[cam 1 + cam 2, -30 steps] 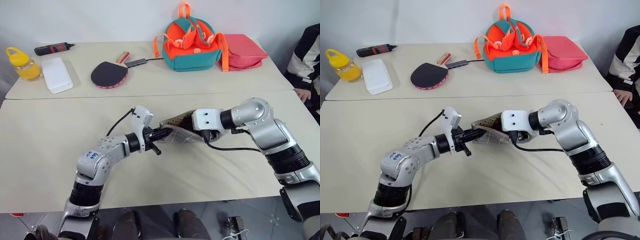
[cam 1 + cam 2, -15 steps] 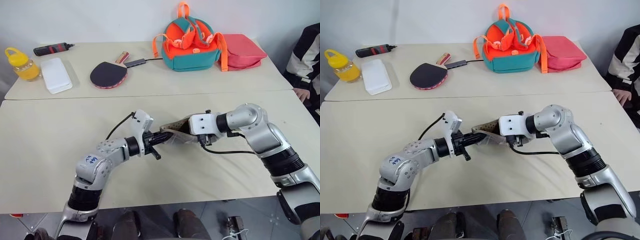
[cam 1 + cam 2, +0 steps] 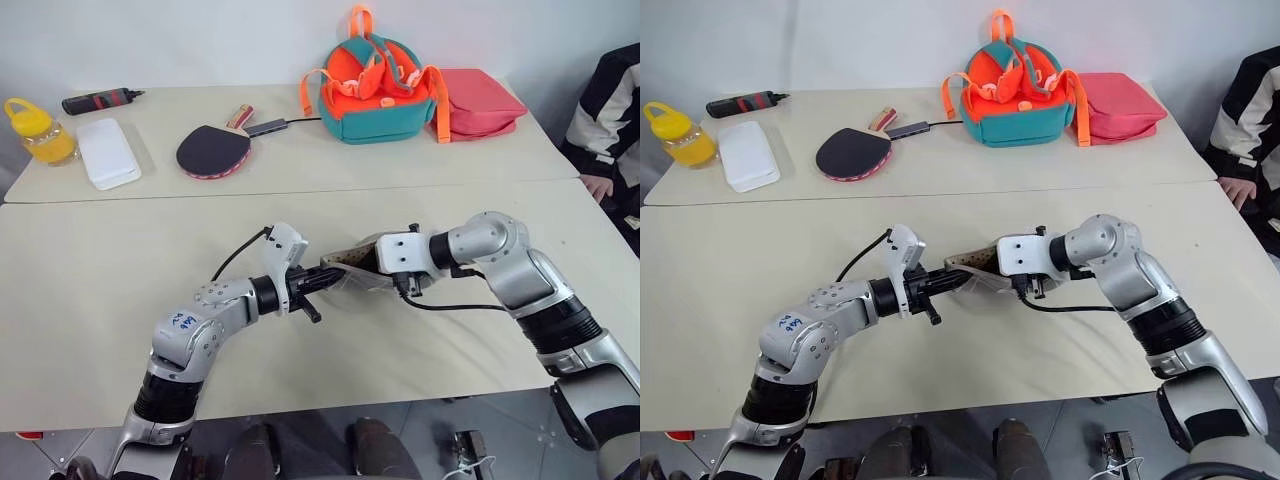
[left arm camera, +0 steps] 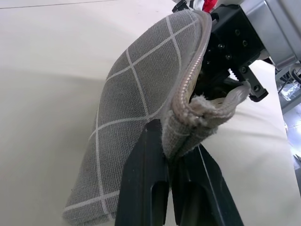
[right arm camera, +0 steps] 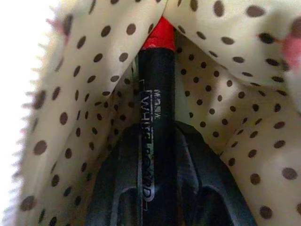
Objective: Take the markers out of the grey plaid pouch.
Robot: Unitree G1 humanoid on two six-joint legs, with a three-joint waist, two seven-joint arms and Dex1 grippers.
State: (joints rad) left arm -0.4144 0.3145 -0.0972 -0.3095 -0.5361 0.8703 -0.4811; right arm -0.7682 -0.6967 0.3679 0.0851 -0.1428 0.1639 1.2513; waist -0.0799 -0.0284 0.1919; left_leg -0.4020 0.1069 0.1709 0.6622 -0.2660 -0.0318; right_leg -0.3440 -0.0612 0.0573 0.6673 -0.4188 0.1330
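Head stereo pair: both eyes look forward and down from above the table [image 3: 90, 300], covering the same scene out to the orange-teal bag [image 3: 378, 90] at the far edge; right eye offset slightly sideways. Grey plaid pouch [image 3: 352, 268] sits mid-frame, between the two arms. Left wrist camera: looks along its jaws, very close to the pouch's zipper edge [image 4: 188, 84], right arm's gripper housing just behind the pouch. Right wrist camera: inside the pouch, facing along a red-capped marker [image 5: 156, 117] against dotted lining [image 5: 235, 94], extremely near. All four views share the pouch.
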